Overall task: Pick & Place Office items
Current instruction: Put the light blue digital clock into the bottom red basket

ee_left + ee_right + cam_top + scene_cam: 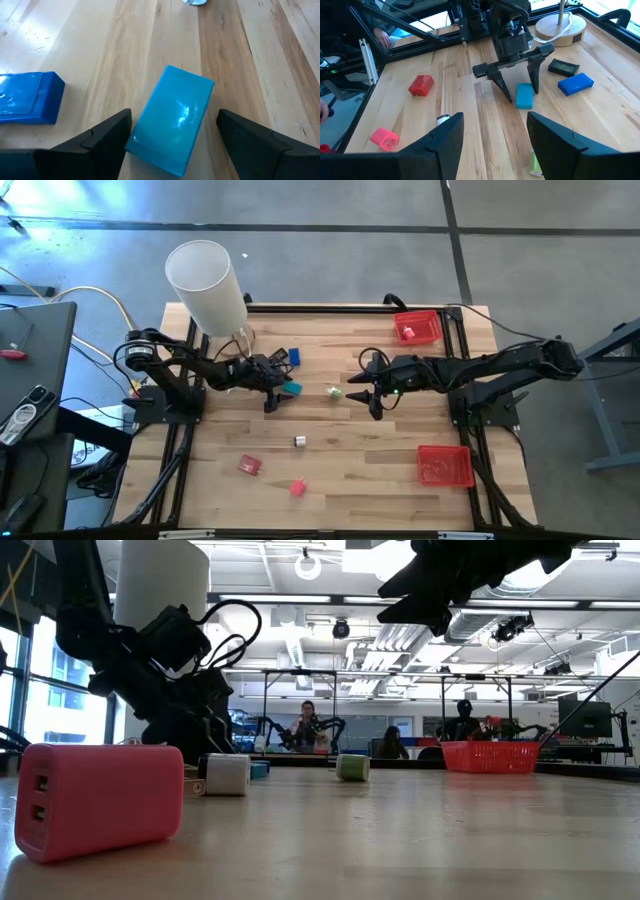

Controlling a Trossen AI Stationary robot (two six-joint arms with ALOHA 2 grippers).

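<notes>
The left gripper has its jaws spread, straddling a teal block that lies flat on the wooden table; a gap shows only on the right side, and the left finger is right at the block's edge. A blue block lies just beside it at 12 o'clock, with a black piece beyond. The right gripper hovers with jaws spread and empty, near a green piece at its 9 o'clock. Toward 6 o'clock lie a white piece, a red block and a pink block. Red trays sit at 2 o'clock and 4 o'clock. A white cylinder stands at 11 o'clock.
</notes>
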